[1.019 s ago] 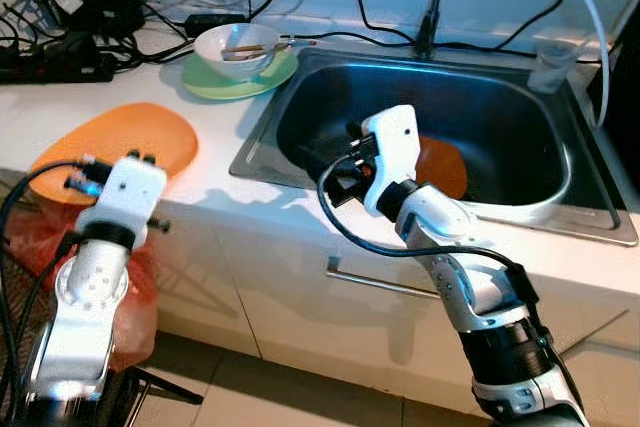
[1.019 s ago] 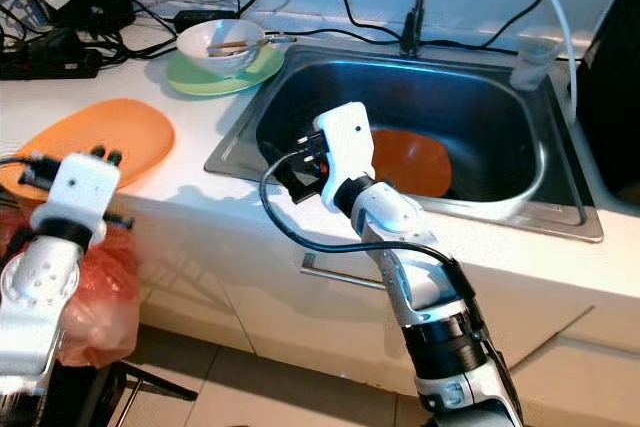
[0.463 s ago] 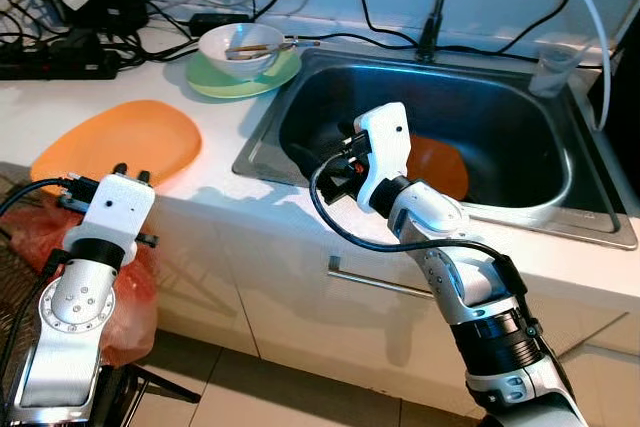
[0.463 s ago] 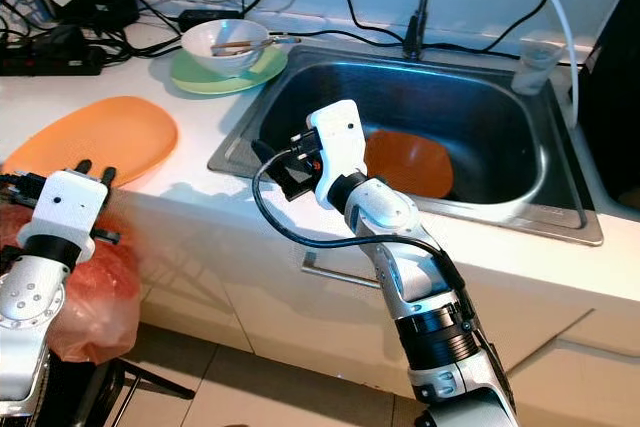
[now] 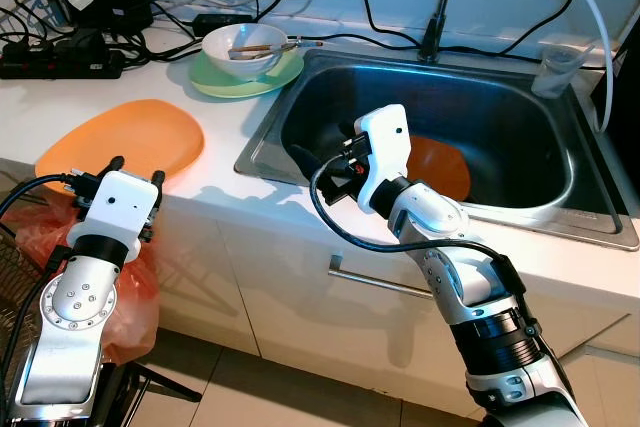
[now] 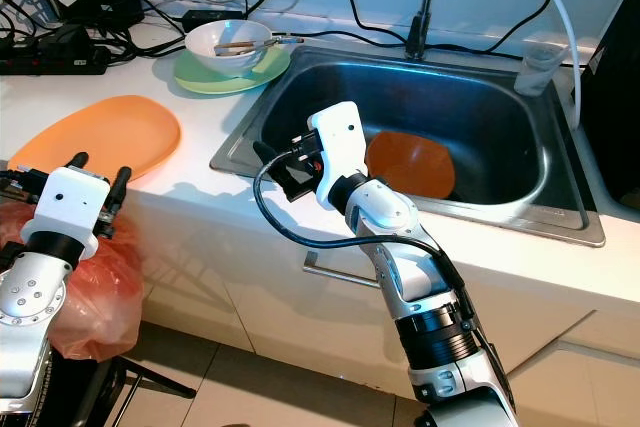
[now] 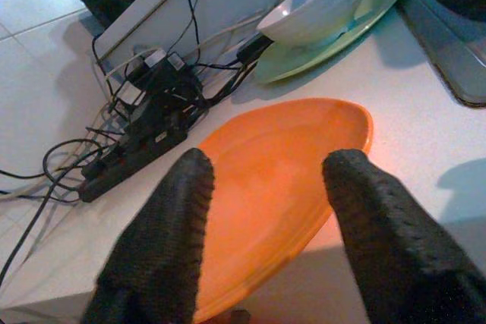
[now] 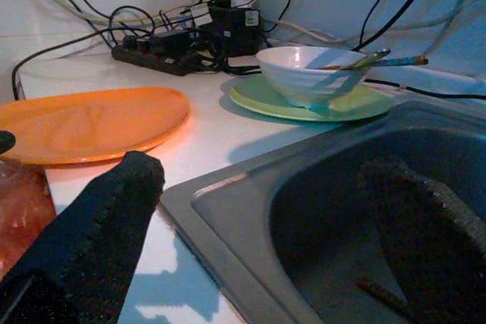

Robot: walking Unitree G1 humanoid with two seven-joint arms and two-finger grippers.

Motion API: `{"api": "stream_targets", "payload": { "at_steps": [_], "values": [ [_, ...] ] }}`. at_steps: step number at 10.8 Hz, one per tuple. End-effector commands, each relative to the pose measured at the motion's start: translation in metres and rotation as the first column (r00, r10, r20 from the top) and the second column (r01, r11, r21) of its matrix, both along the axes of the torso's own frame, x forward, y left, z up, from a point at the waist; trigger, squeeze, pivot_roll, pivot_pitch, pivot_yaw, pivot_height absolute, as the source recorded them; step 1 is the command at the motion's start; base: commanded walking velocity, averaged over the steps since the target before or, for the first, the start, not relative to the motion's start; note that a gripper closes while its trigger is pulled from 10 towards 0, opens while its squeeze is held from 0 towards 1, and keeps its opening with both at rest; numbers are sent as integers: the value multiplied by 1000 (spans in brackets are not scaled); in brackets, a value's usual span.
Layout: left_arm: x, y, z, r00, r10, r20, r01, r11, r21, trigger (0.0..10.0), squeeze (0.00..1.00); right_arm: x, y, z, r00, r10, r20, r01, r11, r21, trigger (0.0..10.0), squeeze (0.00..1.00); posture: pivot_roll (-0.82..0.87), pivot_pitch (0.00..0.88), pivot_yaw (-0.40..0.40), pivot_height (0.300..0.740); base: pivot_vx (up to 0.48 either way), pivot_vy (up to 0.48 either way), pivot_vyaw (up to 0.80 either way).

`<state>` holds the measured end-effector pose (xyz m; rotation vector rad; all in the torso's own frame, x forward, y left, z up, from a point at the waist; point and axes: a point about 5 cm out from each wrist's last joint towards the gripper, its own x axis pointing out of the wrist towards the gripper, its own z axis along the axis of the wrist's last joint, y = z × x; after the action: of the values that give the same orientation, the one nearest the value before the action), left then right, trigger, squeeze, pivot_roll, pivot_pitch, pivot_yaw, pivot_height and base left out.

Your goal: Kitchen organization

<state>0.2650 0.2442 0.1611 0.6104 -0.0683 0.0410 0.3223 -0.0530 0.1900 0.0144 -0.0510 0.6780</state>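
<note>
Kitchen counter (image 5: 215, 172) with steel sink (image 5: 560, 212). Left gripper (image 7: 266, 210), jaws spread wide and empty, lines up just short of a large orange plate (image 5: 120, 139) near the counter's front edge. Right gripper (image 8: 266, 210), jaws also wide and empty, hovers over the sink's near corner. Risk: the shallow plate may skid away or tip off the counter edge if nudged rather than gripped.

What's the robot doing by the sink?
It is tidying up the kitchen. Its left gripper is open and points at the orange plate at the counter's edge, not touching it. Its right gripper is open too, over the rim of the sink, holding nothing. Another orange plate lies in the sink. A white bowl with utensils in it sits on a green plate on the counter, near a tangle of cables.
</note>
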Motion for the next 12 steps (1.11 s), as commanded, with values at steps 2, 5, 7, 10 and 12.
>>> {"api": "stream_targets", "payload": {
  "at_steps": [2, 5, 7, 10, 12],
  "values": [
    [1, -3, 8, 999, -25, 28, 25, 1000, 16, 10000, 1000, 2, 0, 7, 1000, -1, 30, 1, 1000, -3, 10000, 435, 230, 0, 33, 740, 0, 0, 0],
    [1, -3, 8, 999, -25, 28, 25, 1000, 16, 10000, 1000, 2, 0, 7, 1000, -1, 30, 1, 1000, -3, 10000, 435, 230, 0, 33, 740, 0, 0, 0],
    [1, -3, 8, 999, -25, 28, 25, 1000, 16, 10000, 1000, 2, 0, 7, 1000, -1, 30, 1, 1000, -3, 10000, 435, 230, 0, 33, 740, 0, 0, 0],
    [-23, -13, -5, 960, -273, -55, 276, 960, 49, 10000, 1000, 3, 4, 1, 1000, -6, 23, 6, 1000, -1, 10000, 439, 240, 0, 54, 740, 0, 0, 0],
    [-19, -18, -2, 960, -277, -39, 278, 960, 41, 10000, 1000, 3, 1, 0, 1000, -12, 23, 12, 1000, -5, 10000, 439, 233, 0, 54, 740, 0, 0, 0]
  ]
}}
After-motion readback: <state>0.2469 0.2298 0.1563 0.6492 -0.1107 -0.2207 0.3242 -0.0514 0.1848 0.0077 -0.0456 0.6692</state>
